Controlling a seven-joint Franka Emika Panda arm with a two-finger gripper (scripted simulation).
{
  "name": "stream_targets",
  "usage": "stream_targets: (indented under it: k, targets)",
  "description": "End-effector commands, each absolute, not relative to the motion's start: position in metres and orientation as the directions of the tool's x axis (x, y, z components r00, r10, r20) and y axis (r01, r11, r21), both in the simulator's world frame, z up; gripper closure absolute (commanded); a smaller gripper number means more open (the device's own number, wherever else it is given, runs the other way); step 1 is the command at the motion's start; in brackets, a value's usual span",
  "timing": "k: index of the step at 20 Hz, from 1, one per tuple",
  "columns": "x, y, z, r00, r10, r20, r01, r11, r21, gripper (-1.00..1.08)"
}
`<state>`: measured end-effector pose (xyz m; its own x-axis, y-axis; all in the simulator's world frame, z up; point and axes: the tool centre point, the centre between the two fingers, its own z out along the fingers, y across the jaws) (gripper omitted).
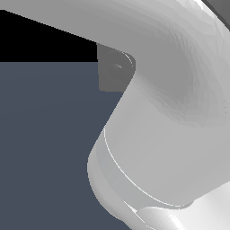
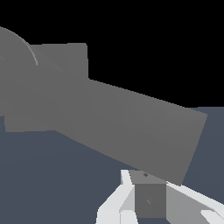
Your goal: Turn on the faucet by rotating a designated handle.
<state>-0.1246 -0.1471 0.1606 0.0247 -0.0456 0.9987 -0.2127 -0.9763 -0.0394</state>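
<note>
The faucet [image 1: 112,72] is a matte-grey square plate with a faint ring, showing in the exterior view just past the edge of my arm. Its handle is hidden there behind the arm. In the wrist view the plate [image 2: 61,59] lies behind the handle [image 2: 131,127], a long grey bar that crosses the picture and ends close above my gripper [image 2: 144,186]. The white fingers [image 2: 127,192] and a grey pad stand together with no gap showing and nothing between them. I cannot tell whether the fingertips touch the end of the bar.
My glossy white-and-grey arm [image 1: 170,126] fills most of the exterior view and blocks the sight of the gripper. A flat dark blue-grey floor [image 1: 45,148] lies under everything, with black background above it.
</note>
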Motion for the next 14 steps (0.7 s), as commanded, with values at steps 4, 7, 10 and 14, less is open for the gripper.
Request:
stream_targets:
  k: [4,7,10,14]
  targets:
    - [-0.123,-0.152,0.181,0.013,-0.043,0.999,-0.215,-0.976,-0.039,1.08]
    - [-0.123,-0.153,0.192,0.011,-0.043,0.999,-0.214,-0.976,-0.039,1.08]
    - [-0.123,-0.154,0.202,0.009,-0.042,0.999,-0.214,-0.976,-0.039,1.08]
    - [-0.123,-0.156,0.216,0.007,-0.042,0.999,-0.213,-0.976,-0.039,1.08]
